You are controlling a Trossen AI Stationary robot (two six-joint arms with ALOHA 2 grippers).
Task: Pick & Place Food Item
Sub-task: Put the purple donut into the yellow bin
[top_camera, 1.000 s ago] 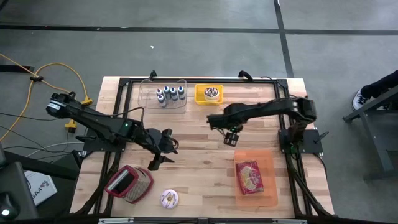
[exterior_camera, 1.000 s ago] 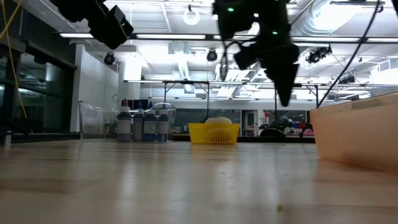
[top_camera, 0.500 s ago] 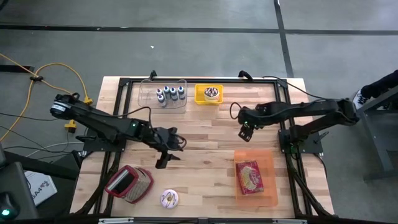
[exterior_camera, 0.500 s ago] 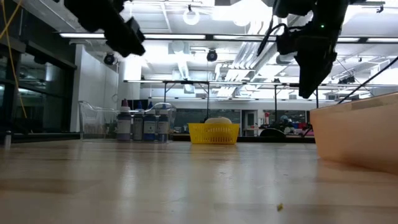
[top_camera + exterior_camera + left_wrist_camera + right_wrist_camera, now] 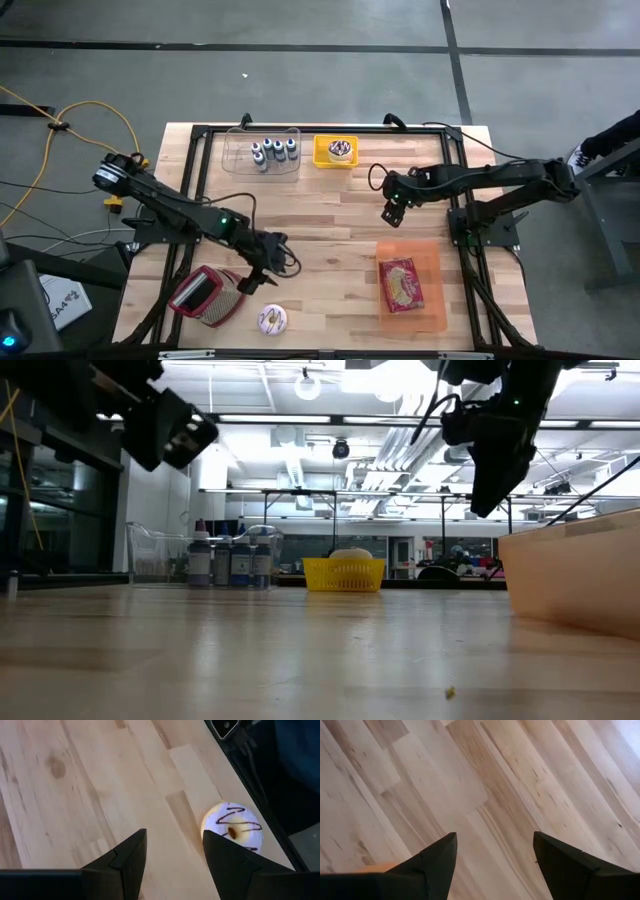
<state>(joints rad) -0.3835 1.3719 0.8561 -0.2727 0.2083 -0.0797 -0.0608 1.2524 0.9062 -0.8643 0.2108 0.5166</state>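
Note:
A white doughnut with a dark drizzle (image 5: 272,319) (image 5: 234,826) lies flat on the wooden table (image 5: 330,230) near its front edge. My left gripper (image 5: 258,280) (image 5: 172,840) hangs open above the table, just to the far side of the doughnut and slanting down toward it; its fingers touch nothing. My right gripper (image 5: 392,213) (image 5: 495,845) hangs open over bare wood right of the table's middle, pointing steeply down. In the low view both grippers, the left one (image 5: 168,430) and the right one (image 5: 495,460), are well above the table top.
An orange tray (image 5: 432,300) at the near right holds a red food packet (image 5: 402,283). A red-and-white object (image 5: 205,296) lies left of the doughnut. At the far edge stand a yellow basket (image 5: 336,150) and a clear bin of small bottles (image 5: 262,152).
My left gripper has gone toward the table's near edge and down, toward the doughnut, tipping further downward. My right gripper first swung toward the table's right edge, tipping steeper, and has since kept still. Both have stayed open.

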